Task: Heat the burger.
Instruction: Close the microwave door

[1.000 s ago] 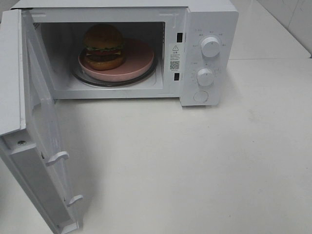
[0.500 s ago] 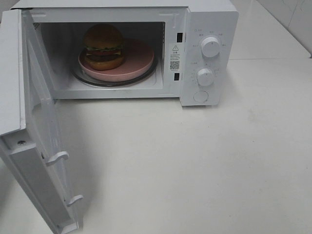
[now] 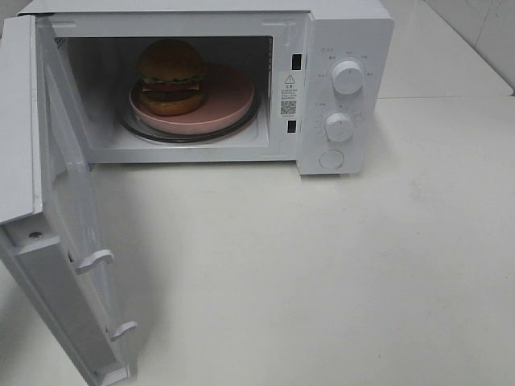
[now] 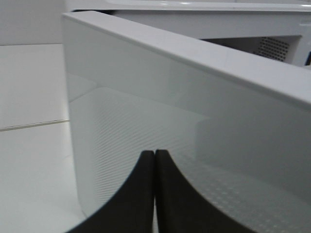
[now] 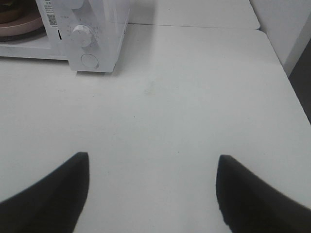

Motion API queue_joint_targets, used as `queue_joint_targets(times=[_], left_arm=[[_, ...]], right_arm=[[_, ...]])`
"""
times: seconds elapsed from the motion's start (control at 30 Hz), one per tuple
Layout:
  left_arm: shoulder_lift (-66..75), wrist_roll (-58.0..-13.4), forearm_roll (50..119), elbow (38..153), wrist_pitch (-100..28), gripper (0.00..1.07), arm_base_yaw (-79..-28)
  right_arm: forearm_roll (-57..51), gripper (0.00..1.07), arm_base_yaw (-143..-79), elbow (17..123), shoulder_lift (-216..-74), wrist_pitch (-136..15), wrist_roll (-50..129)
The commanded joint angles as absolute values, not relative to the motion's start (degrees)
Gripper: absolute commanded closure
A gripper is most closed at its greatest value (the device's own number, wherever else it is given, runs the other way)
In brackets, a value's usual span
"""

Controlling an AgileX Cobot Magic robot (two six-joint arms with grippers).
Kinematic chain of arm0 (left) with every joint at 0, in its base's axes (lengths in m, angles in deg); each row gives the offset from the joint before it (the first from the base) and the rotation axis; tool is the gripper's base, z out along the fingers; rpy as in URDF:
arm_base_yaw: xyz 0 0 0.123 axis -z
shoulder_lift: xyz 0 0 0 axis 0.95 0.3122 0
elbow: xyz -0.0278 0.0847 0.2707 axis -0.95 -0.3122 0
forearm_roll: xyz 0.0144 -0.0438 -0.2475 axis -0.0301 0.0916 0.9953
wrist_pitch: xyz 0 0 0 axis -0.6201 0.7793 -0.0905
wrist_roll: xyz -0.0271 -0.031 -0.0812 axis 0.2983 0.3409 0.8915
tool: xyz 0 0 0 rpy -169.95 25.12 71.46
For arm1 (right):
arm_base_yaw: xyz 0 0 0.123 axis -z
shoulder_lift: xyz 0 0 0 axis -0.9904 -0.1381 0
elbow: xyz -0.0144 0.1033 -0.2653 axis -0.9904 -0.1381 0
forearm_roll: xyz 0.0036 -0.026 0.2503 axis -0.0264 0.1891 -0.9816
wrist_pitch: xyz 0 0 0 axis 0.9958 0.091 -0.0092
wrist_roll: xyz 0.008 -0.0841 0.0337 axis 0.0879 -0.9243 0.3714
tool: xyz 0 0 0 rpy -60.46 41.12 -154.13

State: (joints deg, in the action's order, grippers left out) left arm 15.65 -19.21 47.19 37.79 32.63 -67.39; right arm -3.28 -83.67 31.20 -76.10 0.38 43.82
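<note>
My right gripper [image 5: 153, 156] hangs with its jaws wide apart and empty over the white table [image 3: 338, 273], and the microwave [image 3: 346, 48] is well ahead of it. My left gripper [image 4: 154, 162] has its fingers pressed together on nothing, close up to the outer face of the swung-open door [image 4: 184, 107]. Beyond that door, inside the oven, the pink plate [image 3: 229, 100] carries the burger [image 3: 170, 78].
</note>
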Motion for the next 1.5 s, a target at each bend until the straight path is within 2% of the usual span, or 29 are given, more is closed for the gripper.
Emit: queue_joint_targets(times=[0.03,0.1,0.13,0.2,0.3,0.5,0.67,0.87,0.93,1.2,1.5], left_arm=[[16.3,-21.6,52.2,38.5,33.4,1.07,-63.8],[17.9,-25.5,60.5,38.5,33.5,1.07,-59.3],[17.9,-25.5,60.5,38.5,33.5,1.07,-59.3],[19.7,-27.1,66.2,38.8,34.0,1.07,-55.4],[20.2,-27.1,67.2,39.2,34.0,1.07,-54.7],[23.8,-27.1,68.3,43.2,34.4,1.07,-49.1],[28.1,-27.1,75.2,49.3,33.6,1.07,-43.6],[30.3,-27.1,76.4,53.1,33.0,1.07,-41.0],[32.7,-27.1,76.4,57.0,32.1,1.07,-38.7],[37.4,-27.1,76.5,65.5,26.8,1.07,-34.9],[42.1,-27.1,76.8,75.0,23.1,1.07,-32.7]], right_arm=[[-3.3,0.36,-83.3,31.0,-74.5,-0.2,44.3],[-3.3,0.36,-83.3,31.0,-74.5,-0.2,44.3],[-3.3,0.36,-83.3,31.0,-74.5,-0.2,44.3],[-3.3,0.36,-83.3,31.0,-74.5,-0.2,44.3],[-3.3,0.36,-83.3,31.0,-74.5,-0.2,44.3],[-3.3,0.36,-83.3,31.0,-74.5,-0.2,44.3],[-3.3,0.36,-83.3,31.0,-74.5,-0.2,44.3],[-3.3,0.36,-83.3,31.0,-74.5,-0.2,44.3],[-3.3,0.36,-83.3,31.0,-74.5,-0.2,44.3],[-3.3,0.36,-83.3,31.0,-74.5,-0.2,44.3],[-3.3,0.36,-83.3,31.0,-74.5,-0.2,44.3]])
